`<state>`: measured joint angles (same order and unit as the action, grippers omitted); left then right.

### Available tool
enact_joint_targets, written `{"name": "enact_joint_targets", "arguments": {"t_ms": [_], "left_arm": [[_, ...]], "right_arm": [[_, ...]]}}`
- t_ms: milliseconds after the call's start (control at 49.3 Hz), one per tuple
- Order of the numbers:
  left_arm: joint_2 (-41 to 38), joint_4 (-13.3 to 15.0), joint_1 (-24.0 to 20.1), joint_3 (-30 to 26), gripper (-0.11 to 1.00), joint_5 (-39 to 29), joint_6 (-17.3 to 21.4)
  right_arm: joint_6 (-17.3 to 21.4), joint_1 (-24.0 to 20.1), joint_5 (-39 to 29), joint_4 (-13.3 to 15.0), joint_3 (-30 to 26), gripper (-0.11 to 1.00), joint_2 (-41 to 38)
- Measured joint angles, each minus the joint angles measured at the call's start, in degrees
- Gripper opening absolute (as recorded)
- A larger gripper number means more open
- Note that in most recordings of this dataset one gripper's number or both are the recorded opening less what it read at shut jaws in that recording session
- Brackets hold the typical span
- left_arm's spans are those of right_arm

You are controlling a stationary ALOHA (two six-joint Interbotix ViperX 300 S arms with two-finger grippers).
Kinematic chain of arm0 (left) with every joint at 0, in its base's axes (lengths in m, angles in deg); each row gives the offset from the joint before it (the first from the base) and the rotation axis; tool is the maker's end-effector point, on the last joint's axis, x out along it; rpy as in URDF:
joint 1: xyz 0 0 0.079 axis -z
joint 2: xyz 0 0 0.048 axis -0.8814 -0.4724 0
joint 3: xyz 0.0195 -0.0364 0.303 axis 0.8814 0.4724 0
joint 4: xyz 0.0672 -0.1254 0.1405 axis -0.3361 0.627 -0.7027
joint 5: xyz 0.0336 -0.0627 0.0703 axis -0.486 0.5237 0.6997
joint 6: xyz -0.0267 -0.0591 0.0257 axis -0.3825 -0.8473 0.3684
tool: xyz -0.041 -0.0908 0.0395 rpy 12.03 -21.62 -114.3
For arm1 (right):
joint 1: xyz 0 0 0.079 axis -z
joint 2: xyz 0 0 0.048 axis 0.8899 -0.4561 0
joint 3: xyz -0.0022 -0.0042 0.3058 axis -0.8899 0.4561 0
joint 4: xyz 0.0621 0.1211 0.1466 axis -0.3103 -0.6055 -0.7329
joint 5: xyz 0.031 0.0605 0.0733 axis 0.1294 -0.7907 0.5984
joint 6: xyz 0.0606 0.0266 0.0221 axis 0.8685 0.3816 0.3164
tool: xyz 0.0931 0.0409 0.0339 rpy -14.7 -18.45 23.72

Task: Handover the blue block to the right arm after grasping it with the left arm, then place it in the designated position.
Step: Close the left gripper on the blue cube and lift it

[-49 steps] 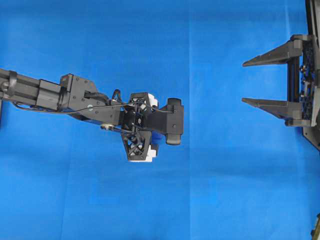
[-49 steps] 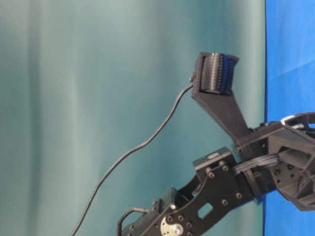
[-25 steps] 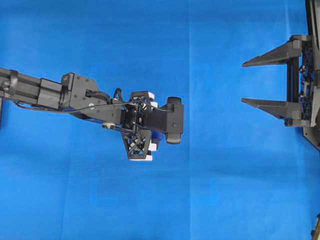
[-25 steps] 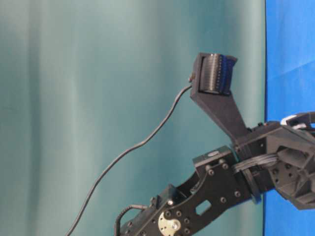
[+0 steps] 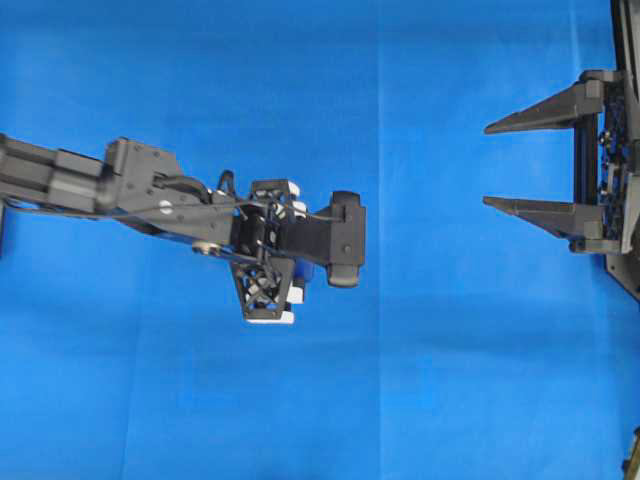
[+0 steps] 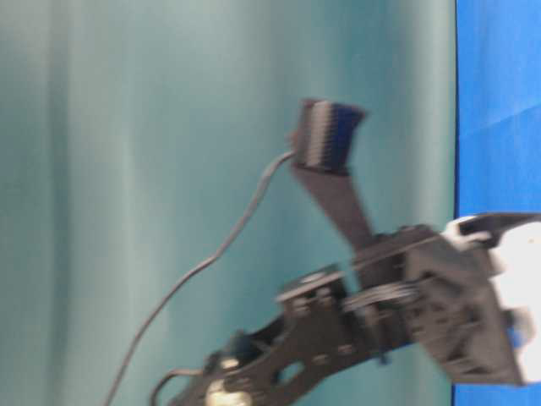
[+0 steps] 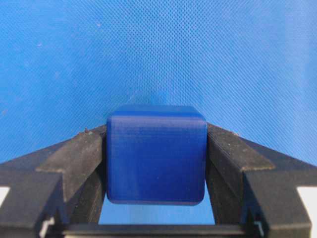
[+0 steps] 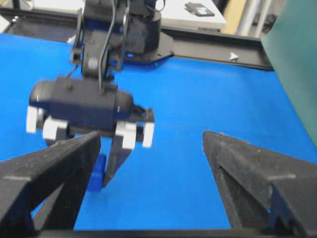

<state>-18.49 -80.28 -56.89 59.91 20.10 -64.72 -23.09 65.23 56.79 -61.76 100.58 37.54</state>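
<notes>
The blue block [image 7: 156, 153] is a dark-blue cube with rounded edges, clamped between the two black fingers [image 7: 74, 158] of my left gripper [image 7: 156, 131]. From the right wrist view the block [image 8: 98, 173] peeks out below the left gripper [image 8: 106, 176], just above the blue cloth. In the overhead view the left gripper [image 5: 285, 250] sits left of centre, and its wrist camera hides part of the block. My right gripper [image 5: 487, 165] waits at the right edge, open and empty, its fingers pointing left. The right gripper [image 8: 151, 136] has only cloth between its fingers.
Blue cloth [image 5: 430, 380] covers the table. A green backdrop [image 6: 127, 169] stands behind it. The left arm's base [image 8: 124, 29] and a black rail [image 8: 218, 49] run along the far edge. The left arm [image 6: 406, 313] is motion-blurred at table level.
The left gripper's jaws narrowed onto the blue block. The left arm has since drawn slightly left and begun rising off the cloth. The right arm has not moved.
</notes>
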Motion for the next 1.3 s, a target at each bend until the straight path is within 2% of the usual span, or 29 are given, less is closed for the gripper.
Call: {"name": "enact_joint_targets", "arguments": {"t_ms": [487,892,1298], "left_arm": [[12.13,0.0,0.09,-0.7,0.48,-6.94,0.35],[16.87,0.0,0.09,-4.66,0.48,-13.97,0.62],[18.11,-0.09,0.18,-4.83,0.48,-14.68,0.53]], "right_arm": [[0.0,0.0,0.09,0.0,0.0,0.97,-0.09],[-0.18,0.0,0.09,0.09,0.0,0.97,-0.09],[-0.18,0.0,0.09,0.18,0.0,0.97,-0.09]]}}
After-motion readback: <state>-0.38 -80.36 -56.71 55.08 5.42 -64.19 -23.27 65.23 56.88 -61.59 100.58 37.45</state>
